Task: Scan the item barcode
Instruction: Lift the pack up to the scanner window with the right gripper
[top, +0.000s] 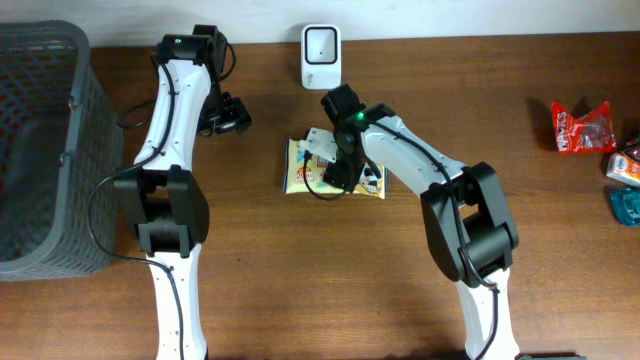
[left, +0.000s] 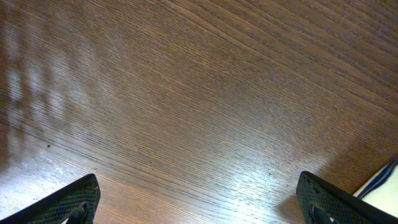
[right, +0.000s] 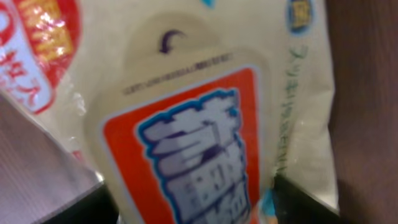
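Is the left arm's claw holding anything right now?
No, the left gripper stands wide open above the wooden table, with nothing between its jaws.

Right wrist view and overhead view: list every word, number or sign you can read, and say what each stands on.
No text reads clearly enough to quote.
Curved arrow sign: on the cream packet, above its orange label.
Large blue-edged characters on the orange label: too blurred to read.
Fine print above the label, green print down the packet's right edge: too blurred.
Red packet, overhead view: print too small.
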